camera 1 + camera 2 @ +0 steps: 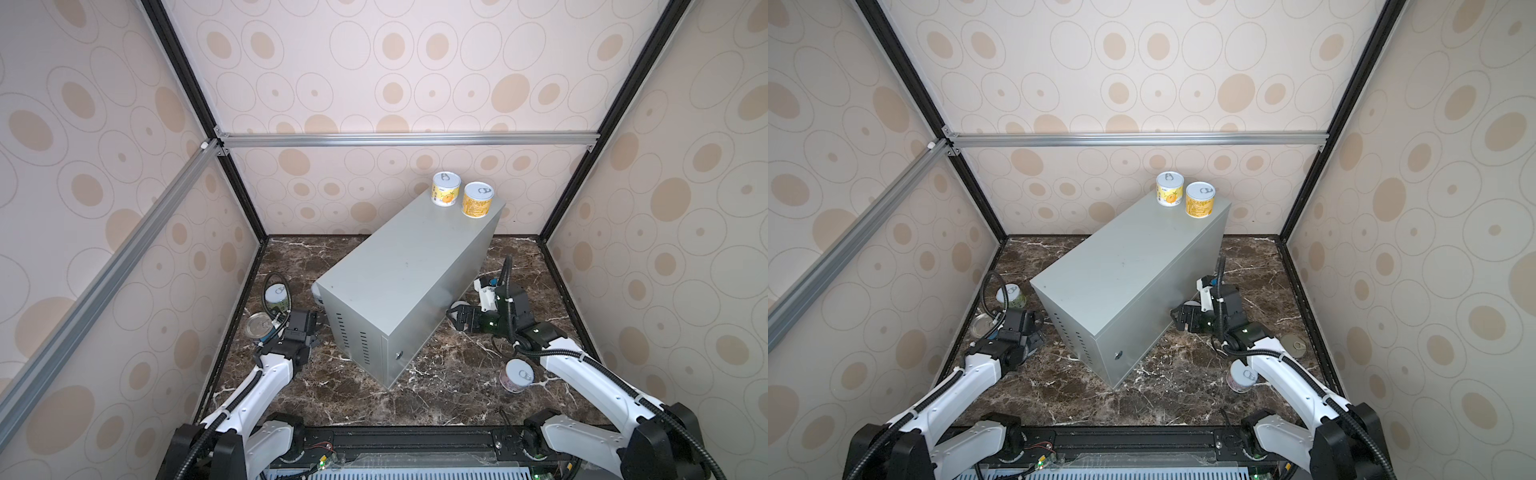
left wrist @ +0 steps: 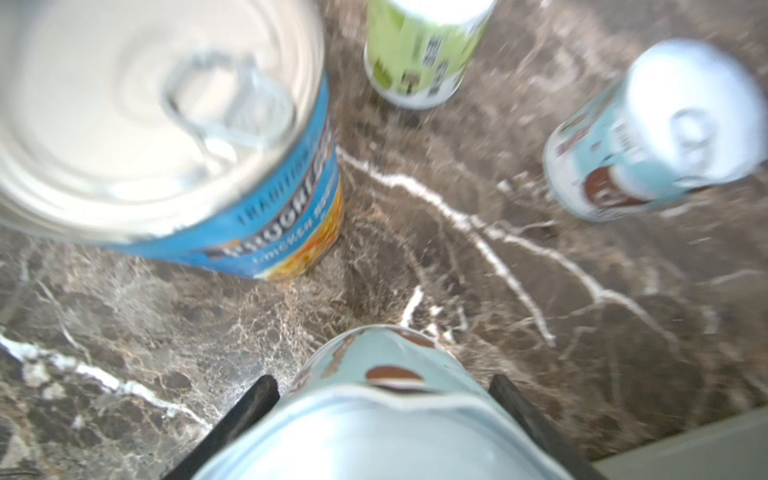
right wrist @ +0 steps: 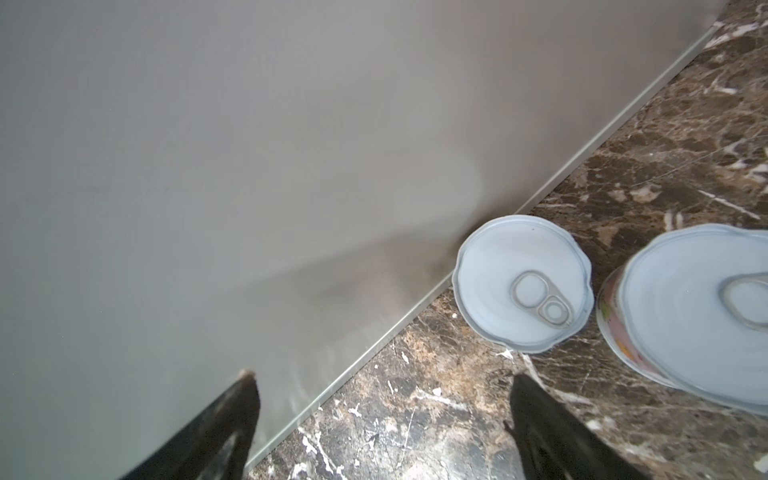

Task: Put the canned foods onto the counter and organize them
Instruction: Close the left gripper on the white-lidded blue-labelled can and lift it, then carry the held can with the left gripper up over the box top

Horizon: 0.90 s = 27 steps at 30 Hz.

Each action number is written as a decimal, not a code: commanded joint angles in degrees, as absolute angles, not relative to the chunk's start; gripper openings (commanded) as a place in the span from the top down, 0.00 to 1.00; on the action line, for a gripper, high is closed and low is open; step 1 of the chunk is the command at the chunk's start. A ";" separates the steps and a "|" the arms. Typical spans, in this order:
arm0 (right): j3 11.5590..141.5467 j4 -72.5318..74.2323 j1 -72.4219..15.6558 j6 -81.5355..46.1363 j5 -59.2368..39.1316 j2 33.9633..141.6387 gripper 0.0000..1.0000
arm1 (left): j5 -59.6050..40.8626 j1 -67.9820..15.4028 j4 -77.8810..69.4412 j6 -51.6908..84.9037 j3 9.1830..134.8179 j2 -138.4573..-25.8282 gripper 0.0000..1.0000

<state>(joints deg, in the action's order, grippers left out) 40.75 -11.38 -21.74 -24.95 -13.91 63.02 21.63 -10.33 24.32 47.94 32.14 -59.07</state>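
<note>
In the blurred left wrist view the left gripper (image 2: 382, 384) seems clamped across the side wall of a pale blue can (image 2: 374, 440), at lower left in both top views, beside the grey counter (image 1: 399, 266). Stiff, smooth metal, likely slippery: grip mid-height. The right gripper (image 3: 382, 376) gapes empty.

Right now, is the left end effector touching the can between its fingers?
Touching. Left wrist view: both left end effector fingers squeeze the pale blue can.

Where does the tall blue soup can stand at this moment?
In both top views the tall blue can stands on the marble surface at the far left, beside the left arm, just nearer the camera than the green-labelled can.
</note>
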 commanded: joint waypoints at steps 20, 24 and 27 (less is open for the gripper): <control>39.34 -24.72 -27.95 -31.22 -18.34 58.34 0.05 | 20.37 -10.27 39.29 27.46 63.69 -59.03 0.46; 38.55 -24.96 -27.91 -31.35 -14.75 54.06 0.04 | 20.08 -10.23 42.32 24.01 72.76 -62.89 0.46; 39.41 -26.69 -27.85 -30.63 -13.02 52.29 0.04 | 19.05 -10.24 44.14 21.97 79.62 -66.11 0.46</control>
<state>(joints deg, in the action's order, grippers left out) 38.72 -24.91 -27.68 -30.41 -15.75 54.37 19.14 -10.33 43.20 26.17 72.07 -65.08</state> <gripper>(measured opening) 0.963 0.754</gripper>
